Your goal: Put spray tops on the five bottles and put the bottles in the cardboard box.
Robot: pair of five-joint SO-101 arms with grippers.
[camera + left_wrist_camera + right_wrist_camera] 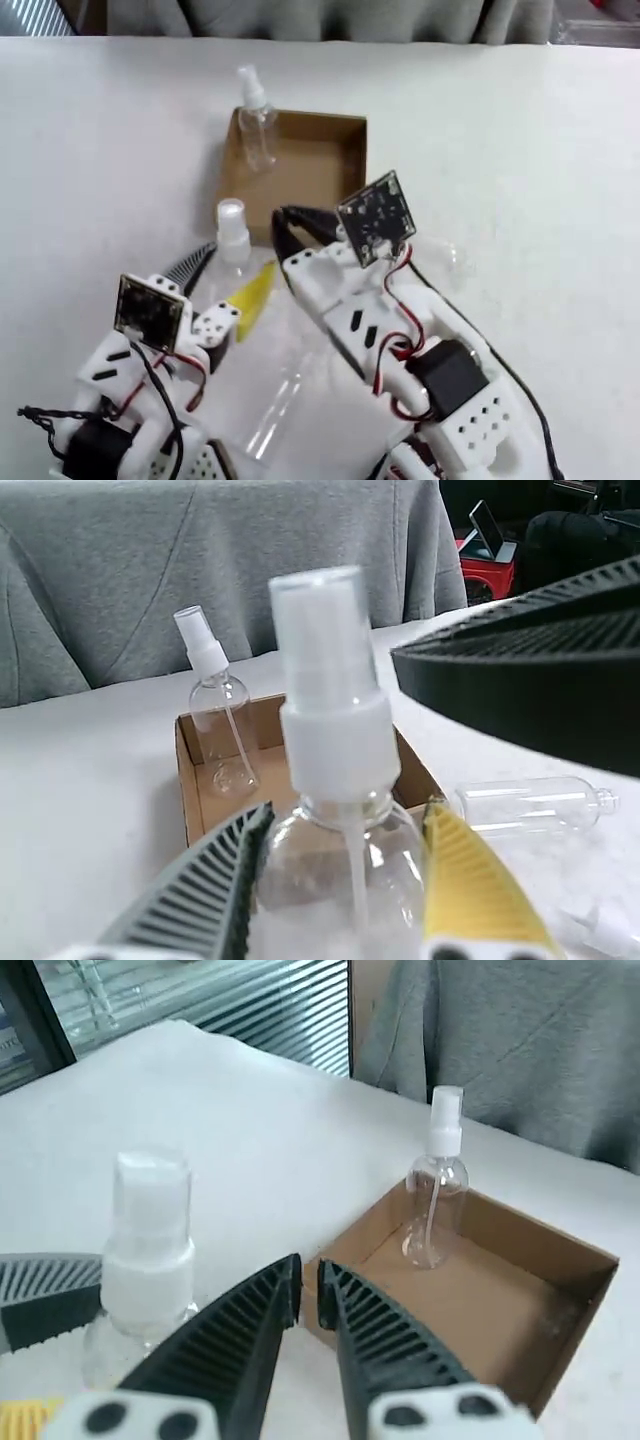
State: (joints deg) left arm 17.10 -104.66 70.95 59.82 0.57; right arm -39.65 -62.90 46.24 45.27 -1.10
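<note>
At a white table [520, 130], the left gripper [235, 262] clamps a clear bottle [232, 235] between its grey and yellow fingers, which press on either side of the body below the neck. The bottle is upright and wears a white spray top (cap on), and it sits just outside the near corner of the cardboard box [310, 180]. Whether its base touches the table cannot be told.

The right gripper [279, 222] hangs beside it at the box's near edge. Its two black ribbed fingers are drawn almost together with only a thin slit between them, and they hold nothing.

Inside the box, a second bottle [256, 130], also fitted with a spray top, stands upright in the far corner.

From the left wrist view, an uncapped bottle [535, 805] lies on its side on the table just beyond the box, with its open neck pointing away from it.
</note>
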